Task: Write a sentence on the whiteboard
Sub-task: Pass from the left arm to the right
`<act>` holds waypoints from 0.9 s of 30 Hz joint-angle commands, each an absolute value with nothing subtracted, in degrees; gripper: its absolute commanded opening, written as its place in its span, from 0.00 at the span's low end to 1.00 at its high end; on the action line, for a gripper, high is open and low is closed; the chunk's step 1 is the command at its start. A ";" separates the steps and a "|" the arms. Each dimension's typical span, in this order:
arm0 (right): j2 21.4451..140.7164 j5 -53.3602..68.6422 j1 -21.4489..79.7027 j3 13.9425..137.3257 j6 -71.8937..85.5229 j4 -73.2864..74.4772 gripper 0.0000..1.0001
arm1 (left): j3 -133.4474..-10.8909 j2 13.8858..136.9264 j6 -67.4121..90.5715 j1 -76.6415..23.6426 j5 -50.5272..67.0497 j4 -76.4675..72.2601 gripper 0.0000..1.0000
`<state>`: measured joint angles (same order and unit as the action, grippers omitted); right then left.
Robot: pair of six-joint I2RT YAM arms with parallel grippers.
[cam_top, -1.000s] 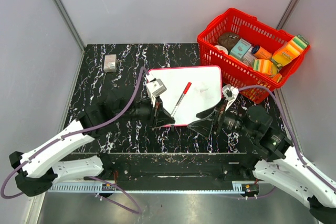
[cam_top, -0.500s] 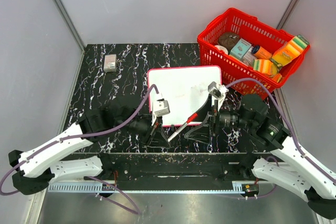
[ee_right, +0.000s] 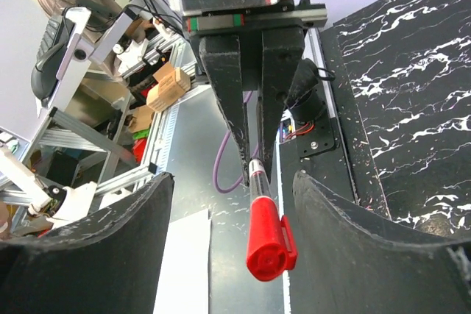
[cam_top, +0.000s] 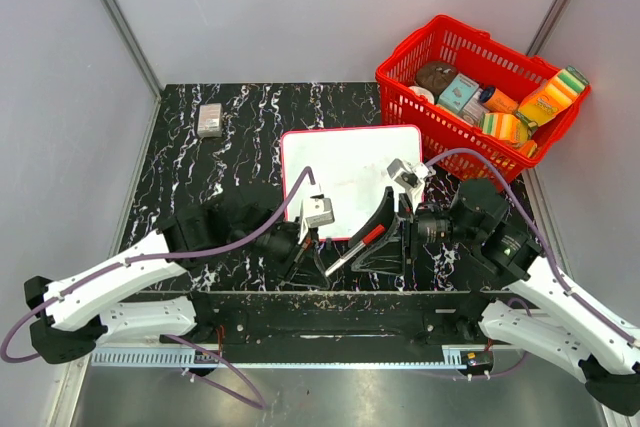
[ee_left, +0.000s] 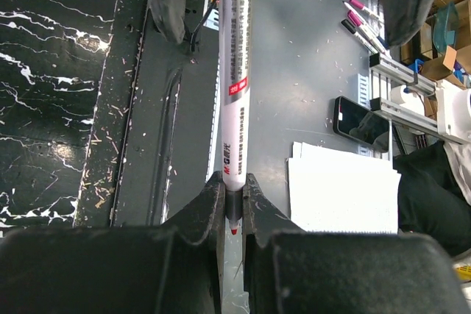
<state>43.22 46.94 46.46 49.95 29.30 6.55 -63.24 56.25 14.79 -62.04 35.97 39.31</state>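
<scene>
The whiteboard (cam_top: 345, 172) lies flat at mid-table, white with a red rim; any writing on it is too faint to make out. My left gripper (cam_top: 311, 258) (ee_left: 234, 187) is shut on a white marker (cam_top: 345, 255) (ee_left: 234, 93) near its red nib, holding it off the board over the table's near edge. The marker's red cap end (cam_top: 371, 236) (ee_right: 268, 244) points at my right gripper (cam_top: 386, 224) (ee_right: 232, 196), which is open with one finger (ee_right: 110, 255) on each side of the cap, not touching it. The left gripper's fingers (ee_right: 232, 86) show in the right wrist view.
A red basket (cam_top: 420, 112) full of groceries stands at the back right, close to the whiteboard's right corner. A small grey block (cam_top: 209, 119) lies at the back left. Both arms crowd the strip between the board and the table's near edge.
My left gripper already held the marker above the whiteboard and pulled it back toward the near edge. My right gripper moved left until its open fingers flank the red cap.
</scene>
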 commanded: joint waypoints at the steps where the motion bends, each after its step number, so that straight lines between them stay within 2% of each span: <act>1: 42.72 48.52 46.67 48.35 32.25 1.85 0.71 | -65.13 53.97 15.20 -62.40 34.37 34.99 0.00; 4: 41.31 46.50 46.67 46.76 34.44 -2.34 0.70 | -64.43 53.17 15.55 -62.49 33.66 33.05 0.00; 6: 41.31 46.58 46.67 45.97 35.42 -3.95 0.63 | -64.16 53.35 15.56 -62.49 33.66 32.70 0.00; 10: 41.40 45.44 46.67 45.27 36.65 -5.10 0.54 | -63.98 54.40 15.56 -62.67 34.54 32.52 0.00; 16: 41.40 45.44 46.67 43.77 38.93 -8.35 0.52 | -63.98 54.84 15.47 -62.84 34.36 32.34 0.00; 17: 41.40 45.27 46.67 43.77 39.02 -8.18 0.48 | -64.16 54.93 15.38 -62.84 34.28 32.34 0.00; 23: 41.57 45.35 46.67 43.77 38.94 -7.74 0.38 | -64.34 55.37 15.29 -62.93 34.72 32.34 0.00; 27: 41.66 45.26 46.67 43.68 39.37 -8.17 0.36 | -64.16 55.81 15.38 -63.02 35.07 32.17 0.00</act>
<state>41.91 45.95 46.46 43.46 38.50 -4.95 -63.24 55.48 15.07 -62.61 34.70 35.81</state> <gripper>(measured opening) 0.366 0.105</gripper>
